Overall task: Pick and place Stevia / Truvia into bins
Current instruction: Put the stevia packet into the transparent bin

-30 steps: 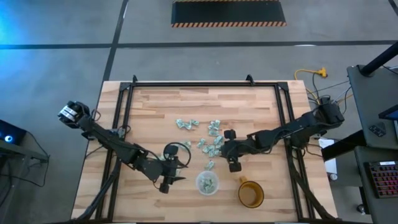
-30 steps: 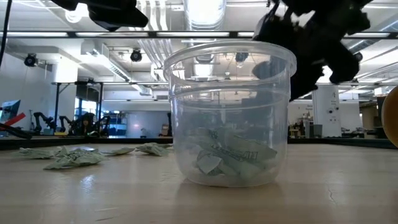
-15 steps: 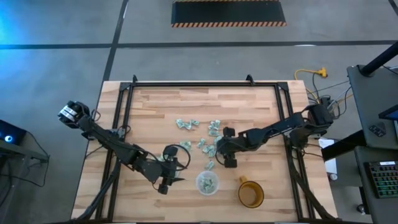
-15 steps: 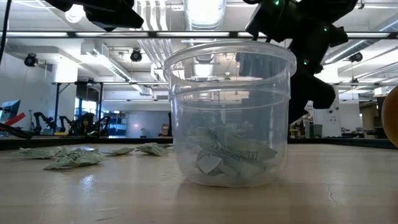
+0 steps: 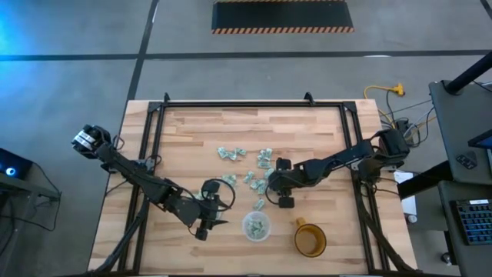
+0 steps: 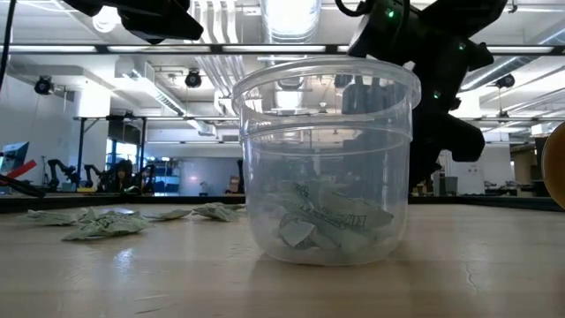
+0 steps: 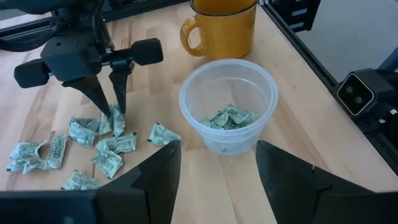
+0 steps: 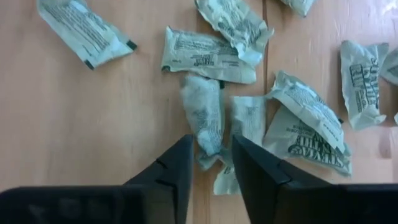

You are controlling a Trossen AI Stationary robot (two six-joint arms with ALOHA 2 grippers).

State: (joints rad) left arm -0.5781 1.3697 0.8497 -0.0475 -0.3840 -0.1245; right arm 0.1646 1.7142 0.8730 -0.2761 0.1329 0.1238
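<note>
Several pale green Stevia sachets [image 5: 250, 173] lie loose on the wooden table, and a few more sit inside the clear cup [image 5: 256, 226], which stands upright near the front edge. My right gripper [image 8: 212, 146] points steeply down into the right side of the pile [image 7: 93, 140] and is closing on one crumpled sachet [image 8: 202, 115]. My left gripper [image 7: 217, 168] hovers open just left of the cup [image 7: 228, 106], with nothing between its fingers. My right gripper has the near end of one crumpled sachet [image 8: 210, 154] between its two fingers, not yet pinched. The fingers [image 7: 119, 93] come from above, slanting down from the table's right, and lie across the sachet. The sachet lies on the table among its neighbours.
An amber mug [image 5: 310, 239] stands just right of the cup, near the front edge. A black frame [image 5: 157, 115] runs around the table. More sachets lie scattered toward the table's middle [image 6: 106, 221]. Bare wood lies at the far side and the left.
My right gripper has moved toward the table's left and down onto the pile of sachets, tipping more steeply downward. The sachets and the cup have stayed put.
</note>
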